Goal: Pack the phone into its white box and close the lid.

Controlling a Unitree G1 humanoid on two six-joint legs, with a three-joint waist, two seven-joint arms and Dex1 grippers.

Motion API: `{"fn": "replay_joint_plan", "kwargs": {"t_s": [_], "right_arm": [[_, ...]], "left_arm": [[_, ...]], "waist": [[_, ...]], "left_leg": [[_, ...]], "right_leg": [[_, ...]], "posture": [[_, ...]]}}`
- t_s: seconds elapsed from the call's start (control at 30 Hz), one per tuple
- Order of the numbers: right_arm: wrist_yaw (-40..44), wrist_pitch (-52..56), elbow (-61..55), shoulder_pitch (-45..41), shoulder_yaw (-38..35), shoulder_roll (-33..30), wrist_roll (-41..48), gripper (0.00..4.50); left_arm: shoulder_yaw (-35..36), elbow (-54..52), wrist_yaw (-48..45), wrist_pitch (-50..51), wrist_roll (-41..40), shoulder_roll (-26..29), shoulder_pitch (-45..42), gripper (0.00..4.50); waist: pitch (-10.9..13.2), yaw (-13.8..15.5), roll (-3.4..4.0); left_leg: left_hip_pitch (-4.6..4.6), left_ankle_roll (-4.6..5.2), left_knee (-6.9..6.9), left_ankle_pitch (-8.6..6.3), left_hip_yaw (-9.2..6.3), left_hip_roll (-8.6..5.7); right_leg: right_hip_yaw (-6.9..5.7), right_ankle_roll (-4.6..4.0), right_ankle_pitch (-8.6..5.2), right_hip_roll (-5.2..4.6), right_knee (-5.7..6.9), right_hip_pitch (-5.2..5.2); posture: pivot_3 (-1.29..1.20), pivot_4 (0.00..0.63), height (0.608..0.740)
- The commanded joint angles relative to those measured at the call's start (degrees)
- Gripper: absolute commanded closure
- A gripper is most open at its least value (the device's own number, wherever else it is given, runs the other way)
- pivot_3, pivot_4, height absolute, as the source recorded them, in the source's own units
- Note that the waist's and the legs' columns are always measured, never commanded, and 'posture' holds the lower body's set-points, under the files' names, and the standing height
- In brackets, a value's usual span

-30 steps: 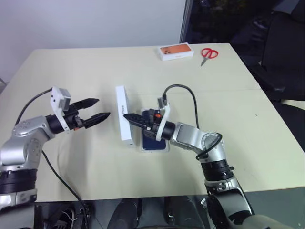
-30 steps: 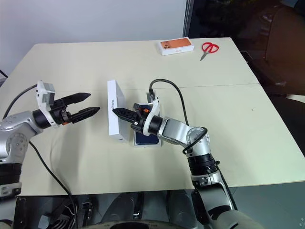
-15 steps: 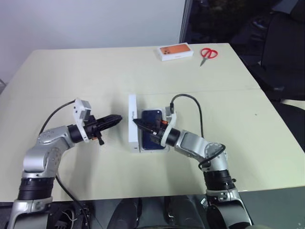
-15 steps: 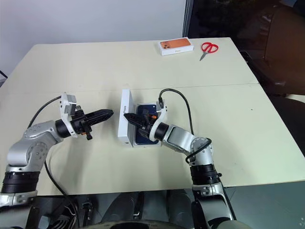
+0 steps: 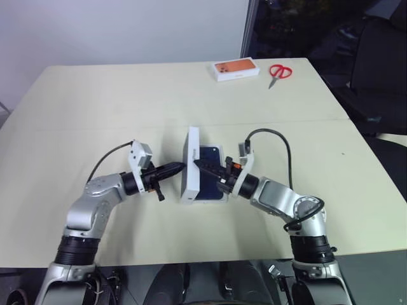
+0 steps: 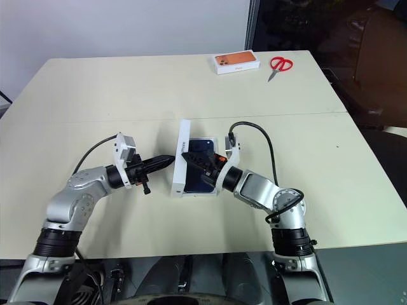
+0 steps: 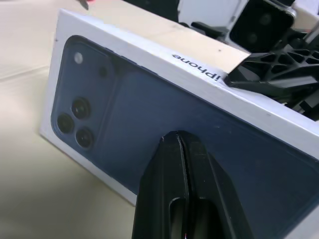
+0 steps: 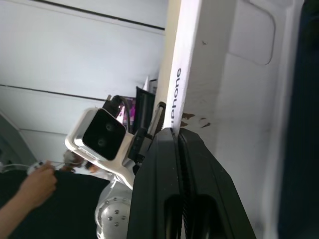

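At frame centre, both clenched tools, left tool point(image 5: 180, 167) and right tool point(image 5: 196, 163), propped the lid point(image 5: 189, 165) on edge, likely for tipping over the phone point(image 5: 210, 175).

My two head eyes look forward and down over the tabletop point(image 5: 127, 95) from well back, while my wrist cameras face each other close across the upright lid point(image 7: 149, 104), each catching the other's pincer.

Silver arms, blk cables, apparently.
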Motion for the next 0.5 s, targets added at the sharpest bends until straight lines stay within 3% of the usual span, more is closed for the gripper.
{"fn": "replay_joint_plan", "kwargs": {"t_s": [0.03,0.1,0.33,0.37,0.5], "right_arm": [[1.79,0.86,-2.27,-0.42,0.01,-1.75,-0.7,4.5],[2.69,2.19,-2.66,-0.13,0.21,-3.89,-0.5,4.5],[9.34,4.48,-4.8,-2.35,1.11,-11.58,-8.27,1.11],[12.95,5.24,-4.31,-3.84,0.11,-15.75,-10.6,0.65],[24.97,6.28,-2.85,-7.11,-2.73,-28.53,-18.28,0.65]], "left_arm": [[-1.86,-1.11,0.32,-0.63,0.39,-1.42,-1.33,4.47],[-2.37,-1.29,0.27,-0.66,0.58,-2.06,-1.76,4.47],[-2.63,-1.3,0.24,-0.66,0.6,-2.59,-2.03,4.5],[-2.71,-1.17,0.36,-0.7,0.69,-2.69,-2.01,4.5],[-2.96,-0.9,0.5,-0.74,1.01,-2.69,-2.18,4.5]], "waist": [[0.0,0.09,0.0],[0.0,0.18,0.0],[0.01,-0.13,0.01],[0.01,-0.12,0.02],[0.07,0.37,0.1]], "left_leg": [[0.0,0.0,0.0,0.0,0.0,0.0],[0.0,0.0,0.02,0.0,0.0,-0.01],[0.0,0.01,0.03,0.0,0.02,-0.01],[0.0,0.01,0.03,0.0,0.03,0.0],[-0.04,0.02,0.1,-0.01,0.09,-0.02]], "right_leg": [[0.0,0.0,0.0,0.0,0.0,0.0],[0.0,0.0,0.0,0.0,0.0,0.03],[0.0,0.0,0.0,0.01,-0.02,0.04],[0.0,0.0,0.0,0.01,-0.01,0.03],[-0.02,0.01,0.0,0.0,-0.04,0.05]], "posture": [[0.0,0.15,0.74],[0.0,0.15,0.74],[0.0,0.15,0.74],[0.0,0.15,0.74],[0.0,0.15,0.74]]}}
